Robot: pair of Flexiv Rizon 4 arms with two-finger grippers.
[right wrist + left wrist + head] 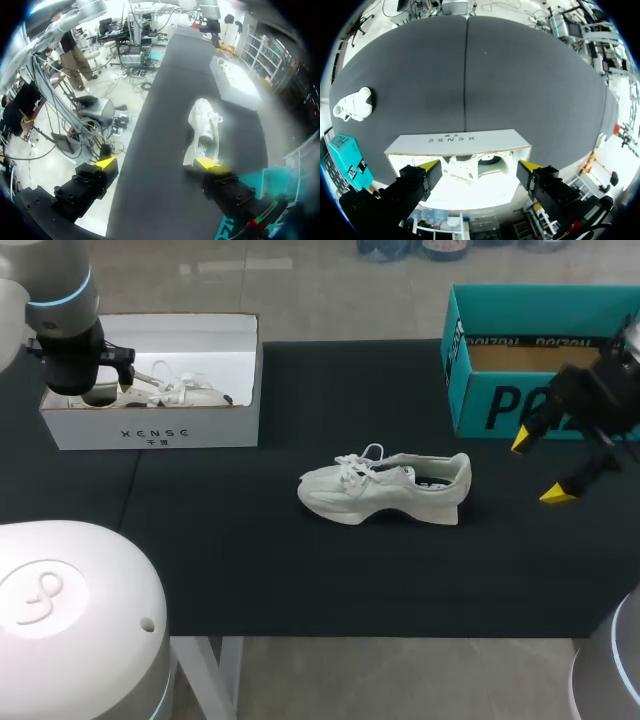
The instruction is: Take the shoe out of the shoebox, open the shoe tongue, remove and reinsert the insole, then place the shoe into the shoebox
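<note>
A white sneaker (pixel 385 490) stands on its sole in the middle of the black table, toe toward the left. A second white shoe (pixel 185 392) rests inside the white shoebox (pixel 150 430) at the back left. My left gripper (pixel 108 388) hangs over that box's left end, open; in its wrist view the left gripper (pixel 479 167) stands above the boxed shoe (pixel 470 169) with nothing held. My right gripper (pixel 540 468) is open in the air to the right of the sneaker. In its own view the right gripper (pixel 158 163) has the sneaker (pixel 204 127) just ahead of one fingertip.
A teal open box (pixel 540 365) stands at the back right, close behind my right gripper. The table's front edge (pixel 400 635) runs below the sneaker. In the left wrist view the sneaker (pixel 354 104) and teal box (pixel 347 160) lie far off to the side.
</note>
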